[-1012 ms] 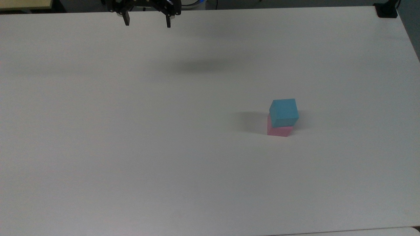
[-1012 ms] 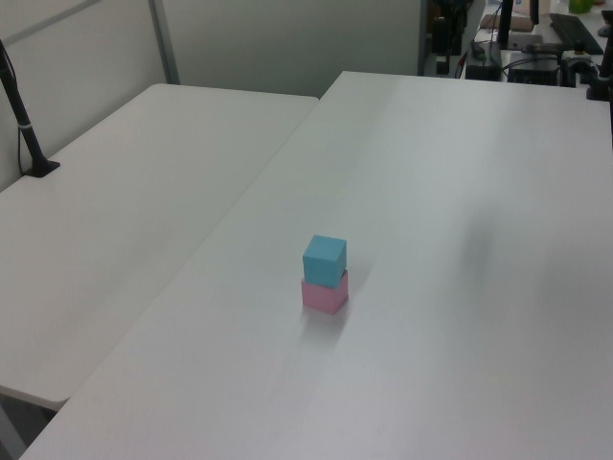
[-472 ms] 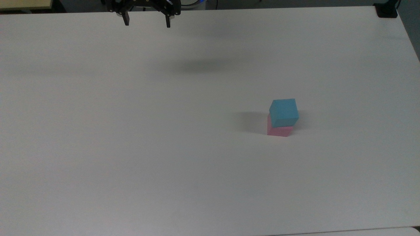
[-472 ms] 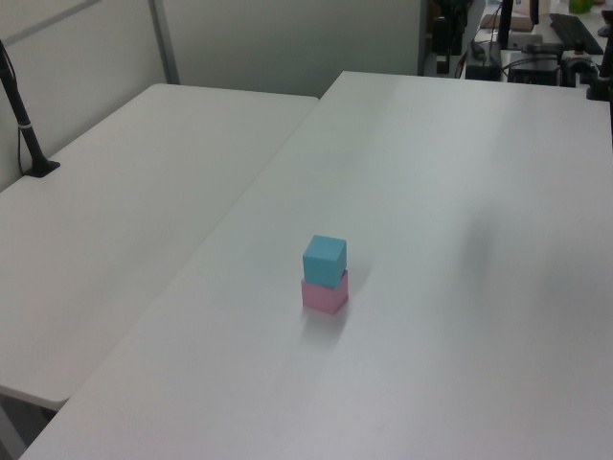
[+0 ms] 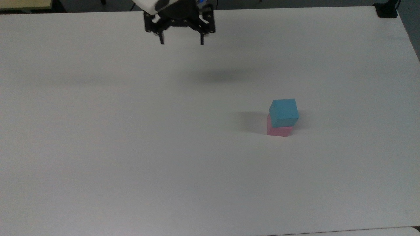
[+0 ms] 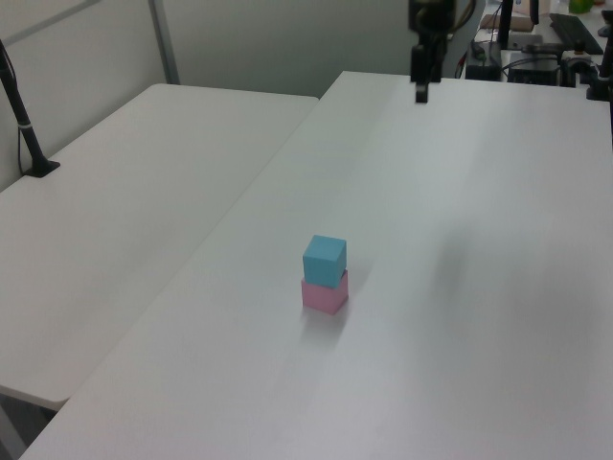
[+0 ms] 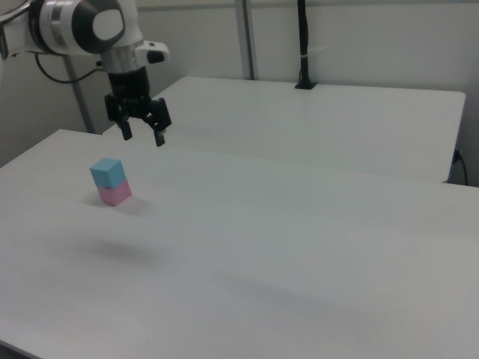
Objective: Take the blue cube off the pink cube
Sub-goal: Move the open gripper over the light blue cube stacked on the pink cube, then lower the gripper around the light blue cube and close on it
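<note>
Top view: the gripper (image 5: 181, 42) hangs at 12 o'clock above the table (image 5: 98, 147), jaws spread wide and holding nothing. The blue cube (image 5: 284, 112) sits at about 3 o'clock, stacked on the pink cube (image 5: 279, 130), slightly turned on it, well apart from the gripper. To approach well, I judge the gripper should travel toward 4 o'clock, stay high until over the stack, match the blue cube's turn, then descend only over its upper half so the pink cube is not nudged. Compared with half a second ago, the gripper has moved right and further into the table; the cubes have not shifted.
</note>
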